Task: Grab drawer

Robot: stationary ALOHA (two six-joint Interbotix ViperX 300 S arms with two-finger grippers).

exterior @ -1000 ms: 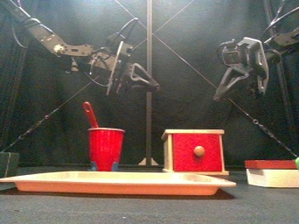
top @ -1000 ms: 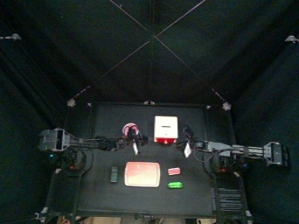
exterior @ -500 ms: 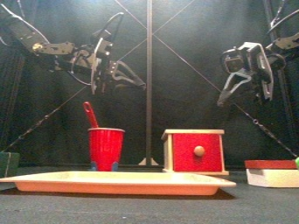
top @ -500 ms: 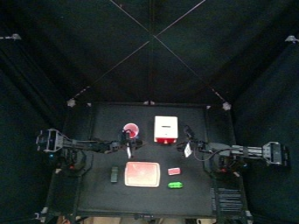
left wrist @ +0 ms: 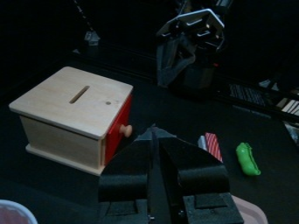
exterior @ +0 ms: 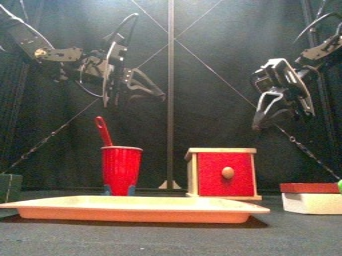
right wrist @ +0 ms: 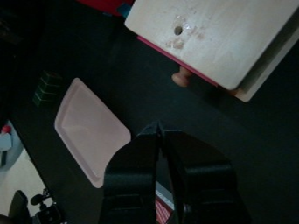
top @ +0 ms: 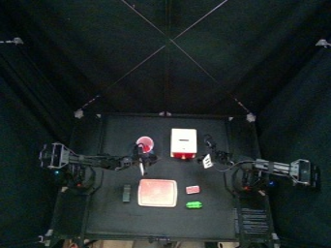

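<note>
so, both arms are up in the air and nothing is gripped. the drawer (exterior: 222,173), cream box with its red front and small knob, sits on the table's (top: 116,131) far middle, just beside the red cup (exterior: 120,169), and behind the flat pink tray (exterior: 134,209) as the front camera sees it. a second ago the left gripper (exterior: 123,88) hung closer to the centre; it has pulled back toward its own side and sits about where it was half a second ago. the right gripper (exterior: 274,98) has sunk a little and edged inward, now above and to the right of the box, well clear of it. in each wrist view the jaws look pressed together, the left (left wrist: 160,140) and the right (right wrist: 156,133) alike. the right wrist camera looks down on the cream top and red face, so my read is the right arm is lining up for the approach. it would need to part those jaws before closing on the box or its knob. small bits lie near the front: a green piece (top: 193,204) and a red block (top: 193,190).
</note>
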